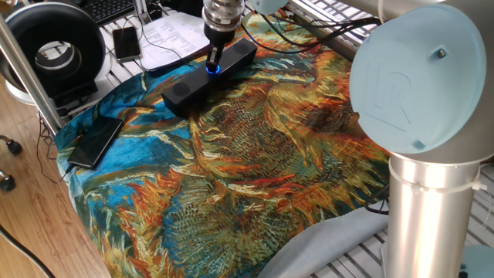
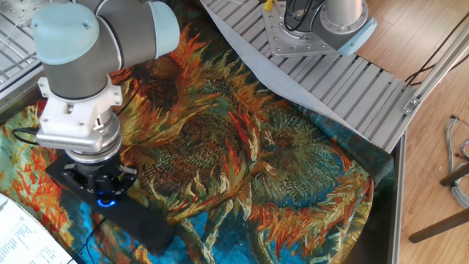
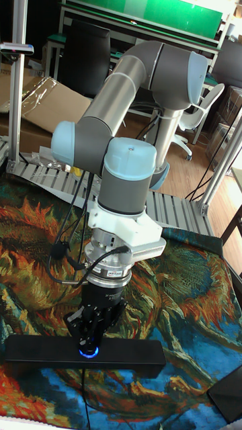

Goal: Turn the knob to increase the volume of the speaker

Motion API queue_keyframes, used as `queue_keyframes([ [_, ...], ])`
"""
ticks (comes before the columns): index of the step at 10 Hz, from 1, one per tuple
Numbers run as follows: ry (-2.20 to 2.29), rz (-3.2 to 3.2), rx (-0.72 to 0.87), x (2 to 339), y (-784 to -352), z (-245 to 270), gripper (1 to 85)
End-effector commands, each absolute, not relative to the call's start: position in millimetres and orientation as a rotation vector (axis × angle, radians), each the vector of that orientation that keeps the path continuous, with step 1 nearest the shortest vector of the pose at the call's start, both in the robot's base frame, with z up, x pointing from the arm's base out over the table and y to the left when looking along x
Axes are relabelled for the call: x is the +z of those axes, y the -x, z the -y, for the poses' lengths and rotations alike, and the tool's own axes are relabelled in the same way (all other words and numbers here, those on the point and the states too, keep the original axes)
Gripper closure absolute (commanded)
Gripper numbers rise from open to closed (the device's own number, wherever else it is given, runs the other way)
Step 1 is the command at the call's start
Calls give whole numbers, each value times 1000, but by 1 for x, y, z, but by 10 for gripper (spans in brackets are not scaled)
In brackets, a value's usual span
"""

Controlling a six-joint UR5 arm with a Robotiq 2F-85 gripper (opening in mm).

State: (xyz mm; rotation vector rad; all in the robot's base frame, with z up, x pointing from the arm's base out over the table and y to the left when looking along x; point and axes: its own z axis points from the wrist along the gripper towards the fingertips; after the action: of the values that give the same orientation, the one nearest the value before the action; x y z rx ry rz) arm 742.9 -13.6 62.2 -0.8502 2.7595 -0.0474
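The speaker (image 1: 185,89) is a long black bar lying slantwise on the sunflower cloth near the table's far edge. Its knob (image 1: 212,69) glows blue around mid-length. My gripper (image 1: 214,59) comes straight down onto the knob with its fingers closed around it. In the other fixed view the gripper (image 2: 103,188) stands over the blue-lit knob (image 2: 108,199), and the speaker (image 2: 146,224) runs out toward the lower right. In the tall view the fingers (image 3: 91,336) pinch in just above the knob (image 3: 87,351) on the speaker (image 3: 134,359).
A black phone (image 1: 94,141) lies on the cloth's left edge. Another phone (image 1: 126,42), papers (image 1: 174,32) and a big round black-and-white ring device (image 1: 54,48) sit beyond the cloth. The arm's large base (image 1: 421,116) fills the right foreground.
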Motion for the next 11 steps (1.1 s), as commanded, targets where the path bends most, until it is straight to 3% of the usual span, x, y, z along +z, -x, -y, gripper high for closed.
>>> queue_keyframes([
  [1, 643, -2789, 9, 64, -748, 9, 773],
  [11, 603, -2789, 23, 65, -753, 6, 780],
])
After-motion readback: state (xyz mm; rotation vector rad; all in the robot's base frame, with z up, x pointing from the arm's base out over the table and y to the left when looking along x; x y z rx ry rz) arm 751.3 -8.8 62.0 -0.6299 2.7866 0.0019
